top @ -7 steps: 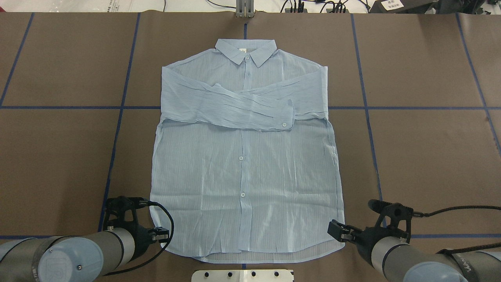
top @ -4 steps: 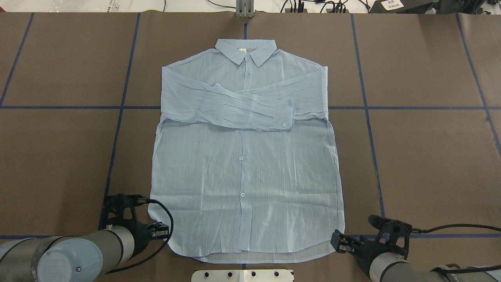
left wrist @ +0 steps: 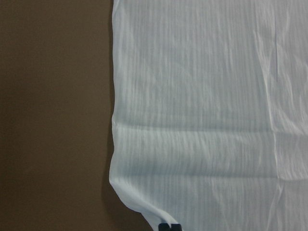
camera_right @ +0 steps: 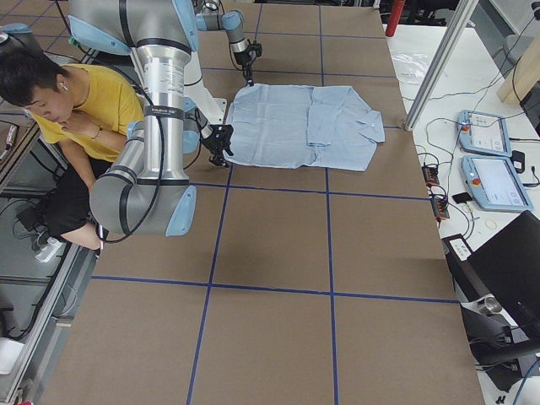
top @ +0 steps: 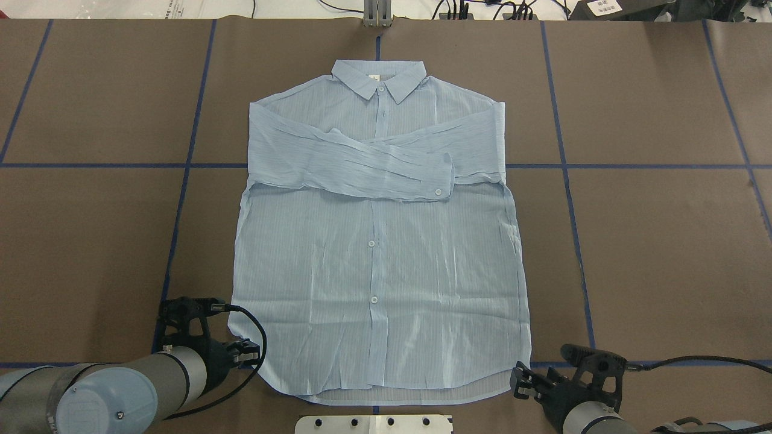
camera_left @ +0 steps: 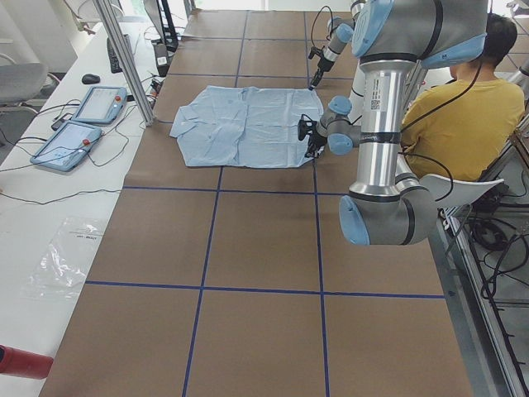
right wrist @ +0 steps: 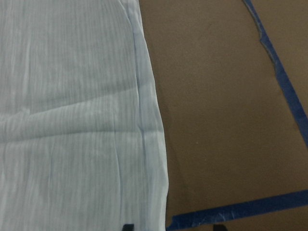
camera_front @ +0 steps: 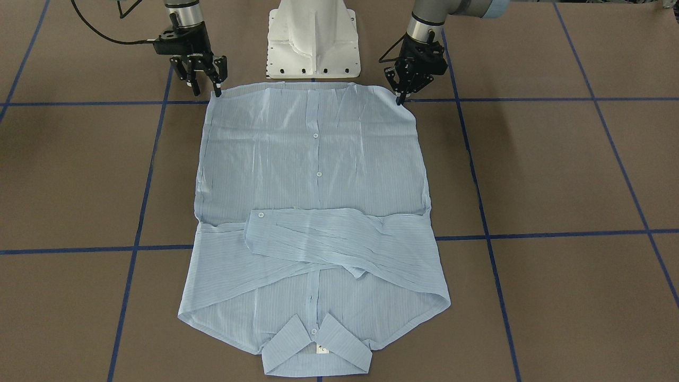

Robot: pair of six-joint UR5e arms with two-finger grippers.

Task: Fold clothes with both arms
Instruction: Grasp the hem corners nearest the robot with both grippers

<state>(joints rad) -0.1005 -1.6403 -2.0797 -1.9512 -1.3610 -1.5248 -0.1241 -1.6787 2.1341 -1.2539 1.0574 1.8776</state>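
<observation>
The pale-blue striped shirt (top: 374,265) lies flat and face up on the brown table, collar at the far side, both sleeves folded across the chest. My left gripper (top: 248,353) is at the hem's near left corner. In the left wrist view its fingertips (left wrist: 169,227) stand together on the hem edge, shut on the shirt (left wrist: 207,120). My right gripper (top: 520,381) is at the near right hem corner. In the right wrist view its tips are wide apart and straddle the edge of the shirt (right wrist: 72,120). In the front view the left gripper (camera_front: 399,98) and right gripper (camera_front: 206,87) touch the hem corners.
The white mounting base (camera_front: 313,42) stands just behind the hem, between the arms. Blue tape lines (top: 181,199) grid the brown table cover. A seated person in a yellow shirt (camera_left: 463,116) is beside the robot. Tablets (camera_left: 83,124) lie off the table's far side.
My right gripper has moved back toward the robot and down to the right hem corner. My left gripper has shifted only slightly at the left corner. The shirt lies as before.
</observation>
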